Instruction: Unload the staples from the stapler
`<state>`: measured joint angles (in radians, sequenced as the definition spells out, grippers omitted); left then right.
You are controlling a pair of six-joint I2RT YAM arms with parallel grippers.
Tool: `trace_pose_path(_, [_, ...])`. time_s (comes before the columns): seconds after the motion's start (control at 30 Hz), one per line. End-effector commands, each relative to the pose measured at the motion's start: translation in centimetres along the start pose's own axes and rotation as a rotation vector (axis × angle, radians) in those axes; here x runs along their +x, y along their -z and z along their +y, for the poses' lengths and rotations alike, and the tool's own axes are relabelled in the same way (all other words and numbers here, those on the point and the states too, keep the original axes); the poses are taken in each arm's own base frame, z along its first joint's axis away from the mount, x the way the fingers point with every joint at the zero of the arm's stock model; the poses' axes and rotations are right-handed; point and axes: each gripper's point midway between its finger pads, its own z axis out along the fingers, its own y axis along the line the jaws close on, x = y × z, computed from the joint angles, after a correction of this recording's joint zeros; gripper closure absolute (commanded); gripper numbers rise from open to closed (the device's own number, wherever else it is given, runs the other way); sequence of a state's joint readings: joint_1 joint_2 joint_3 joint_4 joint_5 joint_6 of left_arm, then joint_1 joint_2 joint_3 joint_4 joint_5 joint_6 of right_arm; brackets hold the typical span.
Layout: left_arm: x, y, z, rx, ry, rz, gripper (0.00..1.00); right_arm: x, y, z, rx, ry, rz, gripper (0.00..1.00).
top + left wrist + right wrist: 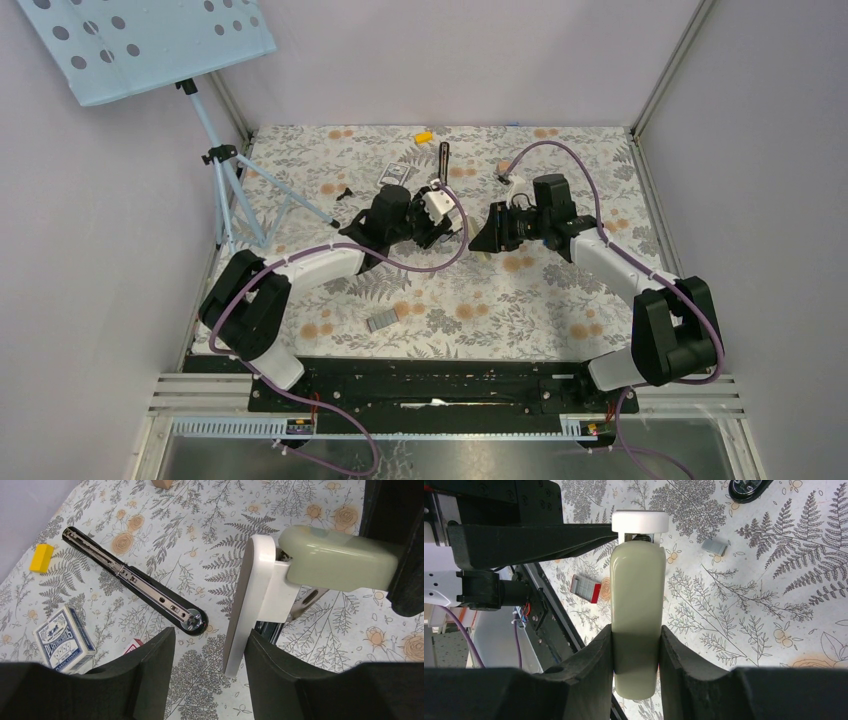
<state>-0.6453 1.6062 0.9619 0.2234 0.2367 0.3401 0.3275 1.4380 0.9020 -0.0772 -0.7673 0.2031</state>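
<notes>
The slim black stapler [132, 577] lies flat on the table with its silver rail facing up. It also shows at the back in the top view [444, 160]. A grey block of staples [383, 320] lies near the front, also in the right wrist view [715, 546]. My right gripper [636, 630] is shut on a pale green body with a white end [637, 600], held above the table. My left gripper [210, 637] is open. The white plate [252, 600] of that pale green object sits between its fingers, against the right one.
A blue card box [62, 642], a red box [134, 645] and a yellow block [41, 557] lie near the stapler. A tiny black clip [344, 192] and a brown piece [505, 170] lie at the back. A music stand's tripod [235, 190] stands at the left edge.
</notes>
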Motion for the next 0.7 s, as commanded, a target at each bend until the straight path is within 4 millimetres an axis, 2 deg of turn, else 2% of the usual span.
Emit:
trace_pose_path(0.0, [1.6, 0.3, 4.6, -0.202, -0.081, 0.035, 0.45, 0.8, 0.8, 4.4, -0.164, 0.070, 0.046, 1.00])
trace_pose_path(0.17, [1.4, 0.2, 3.7, -0.171, -0.070, 0.028, 0.44, 0.1, 0.7, 4.2, -0.142, 0.057, 0.033, 1.00])
trace_pose_path(0.37, [1.1, 0.2, 1.9, -0.098, -0.063, 0.015, 0.43, -1.4, 1.0, 5.2, -0.161, 0.050, -0.002, 1.00])
trace_pose_path(0.5, [0.5, 0.2, 0.5, -0.026, -0.054, -0.015, 0.49, -1.7, 1.3, 6.0, -0.185, 0.043, -0.003, 1.00])
trace_pose_path(0.67, [-0.6, 0.2, -0.8, 0.049, -0.037, -0.040, 0.65, -1.8, 1.1, 5.9, -0.183, 0.022, 0.001, 1.00])
